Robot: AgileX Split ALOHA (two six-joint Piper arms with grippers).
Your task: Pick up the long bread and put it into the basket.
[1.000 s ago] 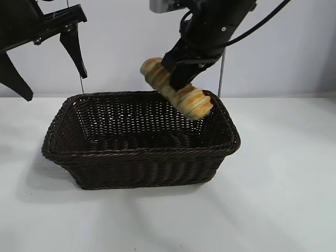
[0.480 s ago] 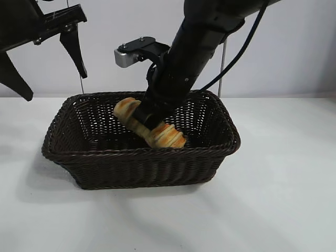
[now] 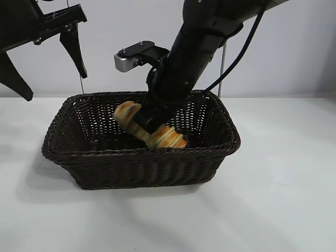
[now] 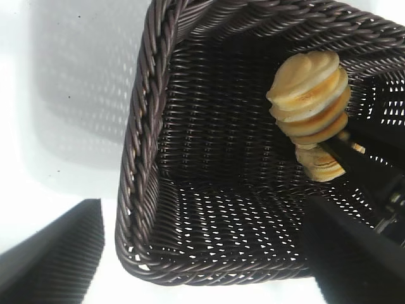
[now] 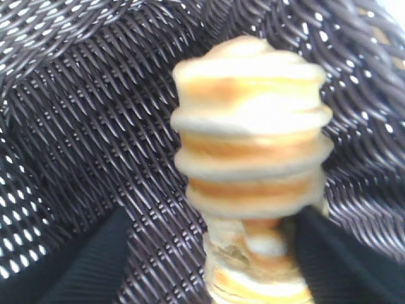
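**A:** Starting at the left, what's there?

**B:** The left gripper [image 3: 44,55] hangs high above the table [image 3: 283,173], up past the basket's left end, its two dark fingers spread wide apart with nothing between them (parked, by the look of it).

**A:** And the basket?

**B:** The basket [image 3: 142,165] sits mid-table. The long bread [image 3: 149,128] is inside it, below the rim line, toward the right half. Whether it touches the wicker floor, I can't tell.

**A:** Which way does the loaf run?

**B:** Its long axis is tilted: the higher end points up and left, the lower end down and right toward the basket's right wall. The left wrist view shows its ridged end [image 4: 310,95] over the weave.

**A:** The right arm?

**B:** It slants down steeply from the upper right into the basket. The right gripper [image 3: 148,119] is open around the loaf's middle, fingers on either side of it (right wrist view: dark fingers [image 5: 348,266] flank the bread [image 5: 253,158]).
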